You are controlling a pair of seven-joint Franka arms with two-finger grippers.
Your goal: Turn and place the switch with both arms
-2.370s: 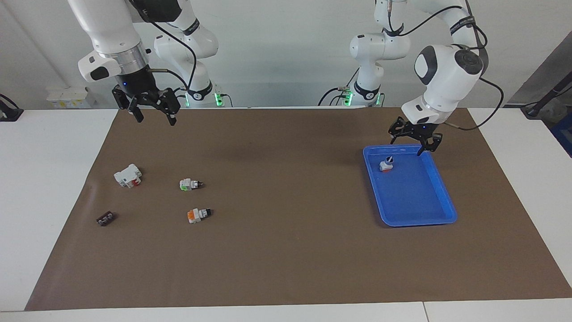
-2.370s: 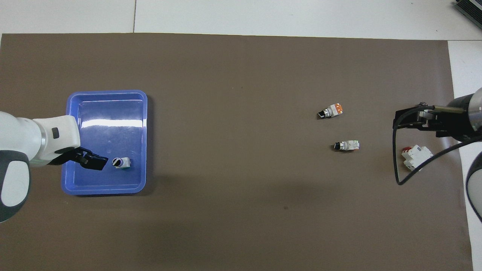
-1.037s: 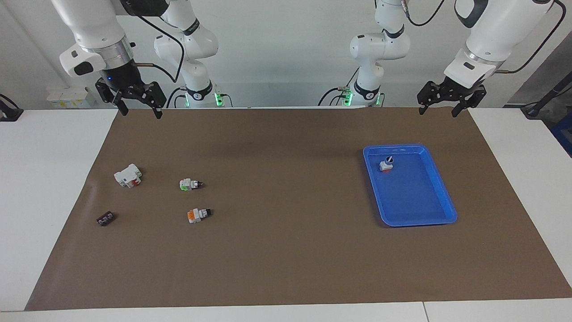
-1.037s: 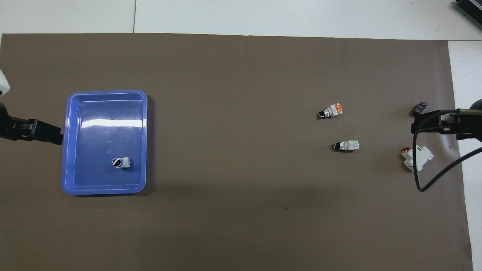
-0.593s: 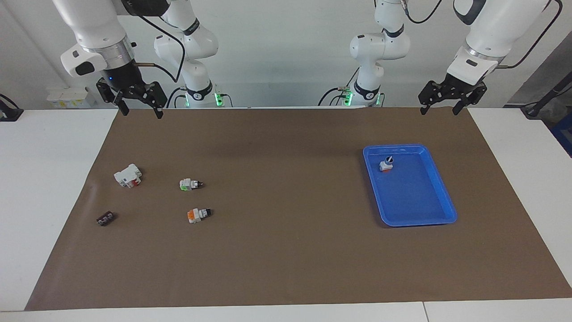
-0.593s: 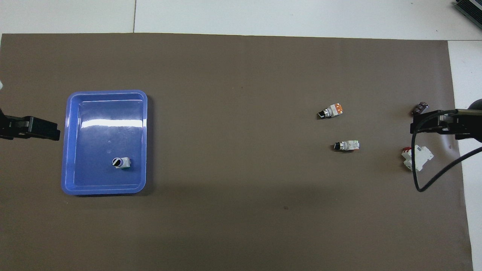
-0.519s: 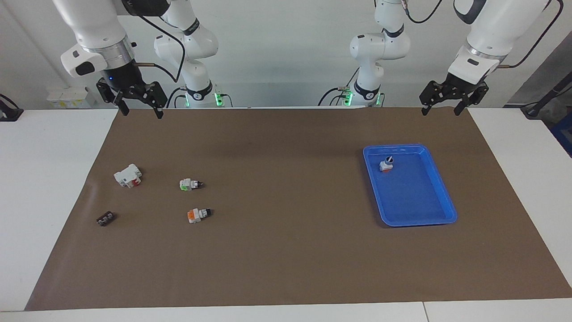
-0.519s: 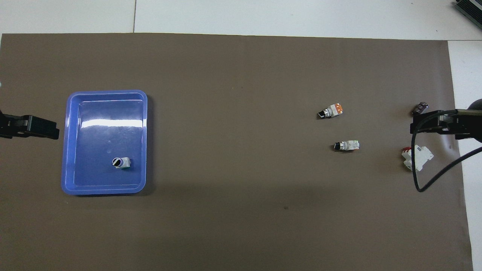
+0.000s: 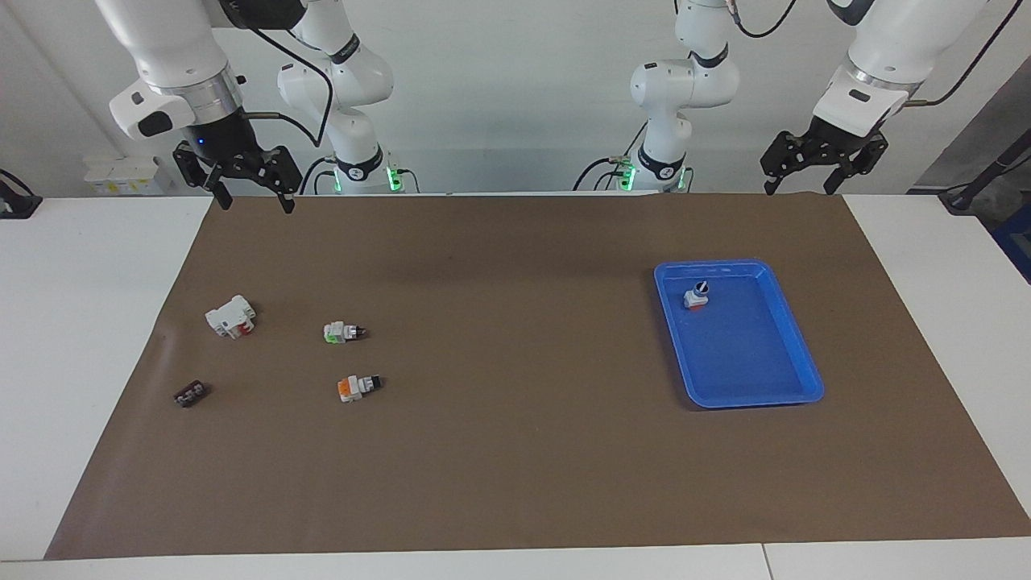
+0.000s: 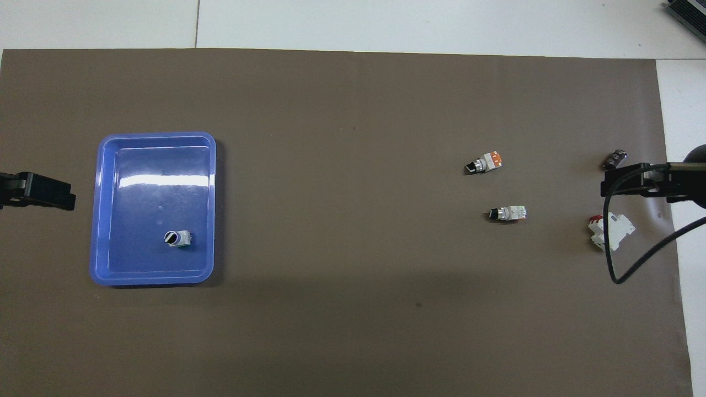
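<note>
- I see my right gripper (image 9: 251, 200) raised over the mat's (image 9: 515, 451) edge next to the robots, at the right arm's end, jaws spread and holding nothing.
- From that claw, in the facing view, the switch (image 9: 343, 331) sits down at about five o'clock, well apart, lying on its side on the mat, black knob pointing toward the left arm's end, green block toward the right arm's.
- The orange-ended switch (image 9: 358, 387) lies just farther from the robots than it; the white-and-red block (image 9: 231, 316) lies beside it toward the right arm's end.
- My left gripper (image 9: 805, 183) hangs spread and empty over the mat's corner at its own end.
- Below it, near seven o'clock, the blue tray (image 9: 793, 395) holds another switch (image 9: 697, 296) standing knob-up.
</note>
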